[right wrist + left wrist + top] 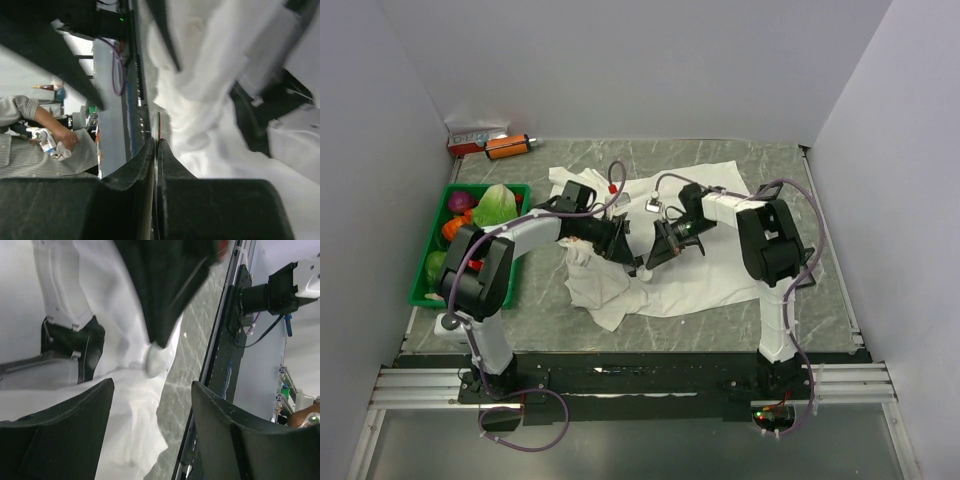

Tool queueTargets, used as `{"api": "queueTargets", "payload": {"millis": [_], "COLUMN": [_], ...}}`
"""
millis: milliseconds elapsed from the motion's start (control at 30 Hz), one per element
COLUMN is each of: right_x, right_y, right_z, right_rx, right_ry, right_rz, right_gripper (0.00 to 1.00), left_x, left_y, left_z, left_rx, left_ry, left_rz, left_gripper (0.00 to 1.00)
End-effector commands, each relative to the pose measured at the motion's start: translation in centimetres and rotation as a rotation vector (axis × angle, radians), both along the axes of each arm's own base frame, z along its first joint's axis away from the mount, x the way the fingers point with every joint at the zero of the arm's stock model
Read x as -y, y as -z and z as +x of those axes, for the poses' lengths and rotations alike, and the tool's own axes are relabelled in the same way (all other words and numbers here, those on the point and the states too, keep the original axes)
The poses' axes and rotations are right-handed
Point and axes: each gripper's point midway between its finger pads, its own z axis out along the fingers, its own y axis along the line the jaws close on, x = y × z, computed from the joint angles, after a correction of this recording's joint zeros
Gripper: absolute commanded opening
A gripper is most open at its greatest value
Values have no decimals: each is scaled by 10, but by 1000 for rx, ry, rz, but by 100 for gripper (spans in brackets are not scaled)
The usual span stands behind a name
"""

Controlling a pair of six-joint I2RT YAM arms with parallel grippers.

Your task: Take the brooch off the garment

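The white garment (pixel 720 270) lies crumpled across the middle of the grey table. My left gripper (pixel 623 250) hangs over its bunched left part with its jaws wide apart and nothing between them; in the left wrist view (pixel 152 432) only cloth (pixel 130 415) and table show in the gap. My right gripper (pixel 655 255) faces it from the right, close by. In the right wrist view its fingers (pixel 157 150) are pressed together on a thin flat sliver with a reddish edge, the brooch (pixel 159 127) seen edge-on, beside the cloth (pixel 210 100).
A green basket (pixel 425 290) of toy vegetables stands at the left edge. An orange-and-black cylinder (pixel 508 146) and a small box (pixel 475 135) lie at the back left. White walls close in the table. The rail (pixel 640 375) with the arm bases runs along the near edge.
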Motion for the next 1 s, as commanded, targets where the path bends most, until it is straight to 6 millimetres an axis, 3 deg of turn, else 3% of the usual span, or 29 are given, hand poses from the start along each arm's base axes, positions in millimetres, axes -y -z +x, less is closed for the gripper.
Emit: {"api": "queueTargets", "payload": {"millis": [0, 300, 500, 700, 967], "right_x": [-2, -2, -2, -4, -6], "right_y": [32, 78, 88, 76, 56], "right_z": [2, 15, 17, 15, 4], "right_rx": [-42, -158, -162, -139, -64], "right_ry": [12, 91, 109, 92, 43], "right_rz": [-19, -150, -186, -111, -4], "right_gripper": [0, 0, 0, 0, 0], "left_x": [17, 16, 22, 28, 30], "left_y": [-7, 22, 41, 47, 54], "left_z": [16, 18, 18, 18, 0], "left_rx": [46, 134, 236, 209, 75], "left_ry": [-32, 19, 89, 127, 164], "left_rz": [-31, 65, 109, 79, 28], "left_gripper": [68, 53, 56, 56, 53]}}
